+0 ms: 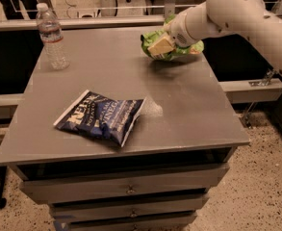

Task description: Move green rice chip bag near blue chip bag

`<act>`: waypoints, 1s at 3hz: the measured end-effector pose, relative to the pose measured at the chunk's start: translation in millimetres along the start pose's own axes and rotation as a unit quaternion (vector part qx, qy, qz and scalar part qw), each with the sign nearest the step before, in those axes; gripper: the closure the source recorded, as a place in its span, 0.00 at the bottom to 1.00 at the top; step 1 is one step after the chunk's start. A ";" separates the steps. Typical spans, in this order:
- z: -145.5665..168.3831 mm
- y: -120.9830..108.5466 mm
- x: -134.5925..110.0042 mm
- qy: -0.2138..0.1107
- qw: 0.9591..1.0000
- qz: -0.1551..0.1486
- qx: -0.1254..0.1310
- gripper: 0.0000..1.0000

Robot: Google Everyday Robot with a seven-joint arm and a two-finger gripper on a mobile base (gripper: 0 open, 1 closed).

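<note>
A: Over the far right corner of the grey table (188, 109), our white arm (237, 13) reaches in. Which step are we on?
B: The pickup. The blue chip bag (99, 117) lies flat near the front left. The green rice chip bag (186, 52) is at that far corner, well apart, clamped in our gripper (160, 46).
A: Next?
B: We lift clear, carry it front-left, and set it just beside the blue bag.

"VINEGAR" on blue chip bag (102, 117)
</note>
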State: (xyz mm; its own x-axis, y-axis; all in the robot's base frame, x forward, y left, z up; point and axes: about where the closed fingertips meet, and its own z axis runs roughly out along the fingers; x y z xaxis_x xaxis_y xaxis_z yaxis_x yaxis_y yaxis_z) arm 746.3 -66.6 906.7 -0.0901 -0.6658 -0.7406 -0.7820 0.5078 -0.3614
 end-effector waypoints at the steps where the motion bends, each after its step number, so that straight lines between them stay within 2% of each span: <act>1: -33.2 1.2 -19.5 -0.017 0.999 -0.029 -0.006 1.00; 2: -63.8 16.6 -35.8 -0.048 0.996 -0.054 -0.057 1.00; 3: -82.4 46.2 -38.2 -0.071 0.987 -0.052 -0.136 1.00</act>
State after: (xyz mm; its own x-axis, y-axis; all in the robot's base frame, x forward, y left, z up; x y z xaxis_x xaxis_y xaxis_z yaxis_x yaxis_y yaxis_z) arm 662.7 -62.7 965.0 0.0708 -0.6141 -0.7860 -0.9207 0.2630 -0.2884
